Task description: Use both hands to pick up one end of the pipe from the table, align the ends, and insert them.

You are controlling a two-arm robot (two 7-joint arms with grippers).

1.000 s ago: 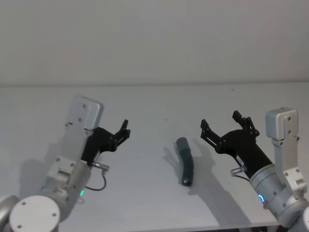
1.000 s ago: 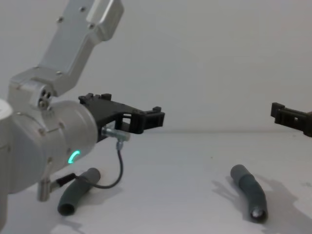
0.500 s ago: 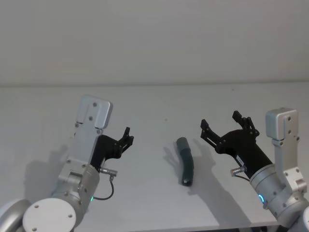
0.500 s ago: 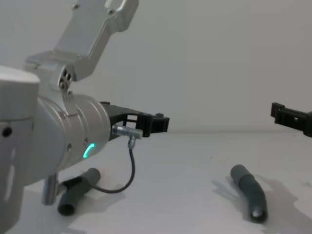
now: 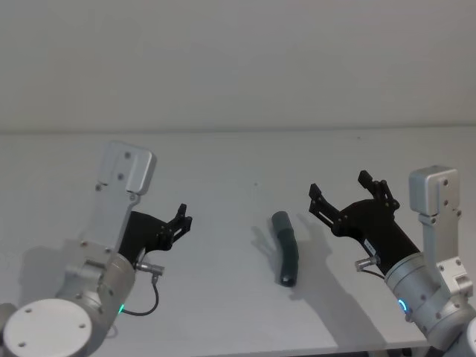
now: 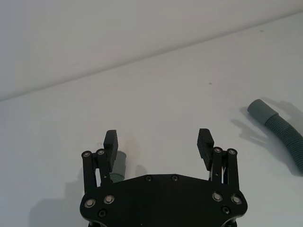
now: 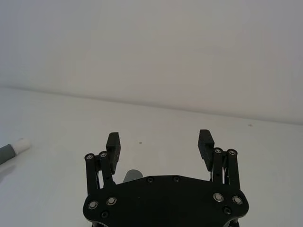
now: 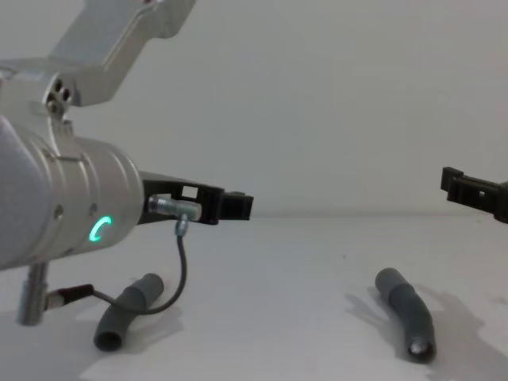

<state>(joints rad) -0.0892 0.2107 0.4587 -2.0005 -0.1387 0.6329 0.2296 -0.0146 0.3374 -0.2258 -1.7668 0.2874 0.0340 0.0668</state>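
From the head, your left claw (image 5: pixel 182 220) and right claw (image 5: pixel 339 186) hang open over the white tabletop (image 5: pixel 238 160), with one hose piece (image 5: pixel 286 248) lying between them and a pale wall (image 5: pixel 238 67) behind. From the chest, a second hose piece (image 8: pixel 119 317) lies below the left arm.

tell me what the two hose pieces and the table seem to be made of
Right hose piece: likely flexible plastic or rubber, matte dark grey; its ribbed body bends, with a smooth cuff at the far end. Left hose piece: looks the same, curved and dull grey. Table: matte white, no glare or grain; laminate or painted board, can't tell which.
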